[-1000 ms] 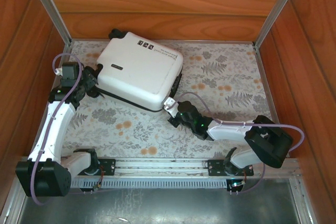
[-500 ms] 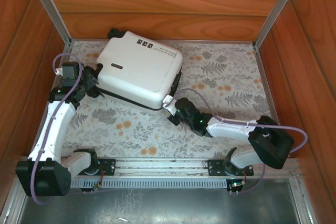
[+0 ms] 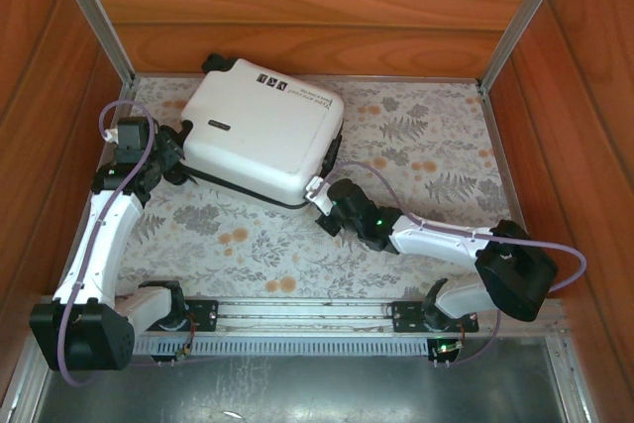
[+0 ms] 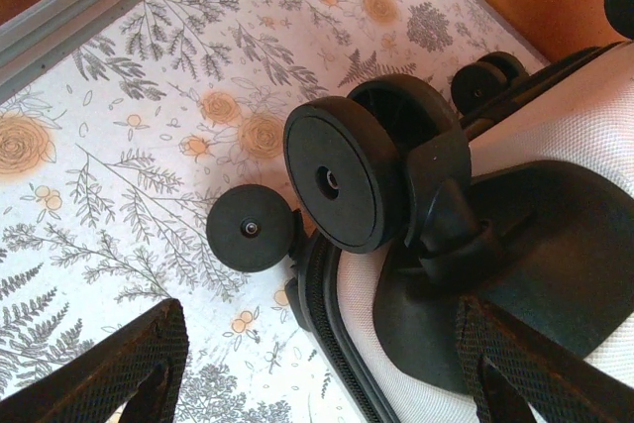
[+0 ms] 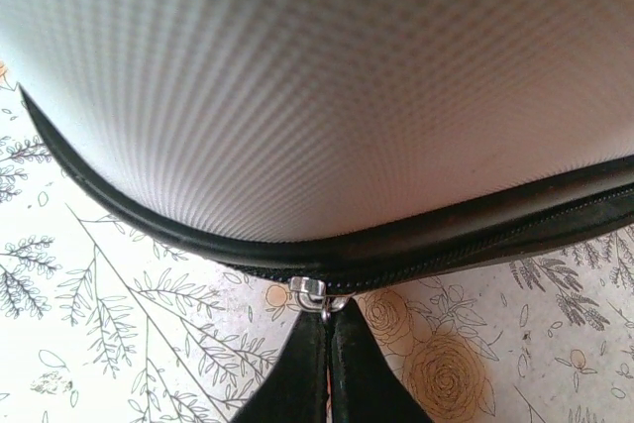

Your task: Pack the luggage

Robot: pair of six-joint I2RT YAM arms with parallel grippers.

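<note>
Black fingertips (image 5: 305, 359) of the right end effector (image 3: 319, 192) pressed together, pinching the zipper pull (image 5: 313, 292), its silver ring just past the tips against the dark zipper seam. Straight ahead of that end effector and touching it: the near right corner of the luggage (image 3: 263, 136), lying flat and shut on the floral bench (image 3: 426, 146), left of centre and toward the far side. Long axis judged to run from the wheel end on the left to the right end, slanted so that the right end sits nearer. Zipper seam following the near edge leftward from the pinched pull, so likely a pull along that edge next, with the right arm the nearer one for it. Farther off on the left, left end effector (image 3: 175, 153) spread wide, one finger on either side of the wheel corner, apparently bracing rather than gripping. Counted: one suitcase, one zipper pull in view, two arms. Three black wheel faces in the left wrist view: a large wheel (image 4: 342, 180) close up, a smaller one (image 4: 248, 230) beside it, another (image 4: 485, 81) beyond. Wooden wall (image 3: 317, 7) behind.
</note>
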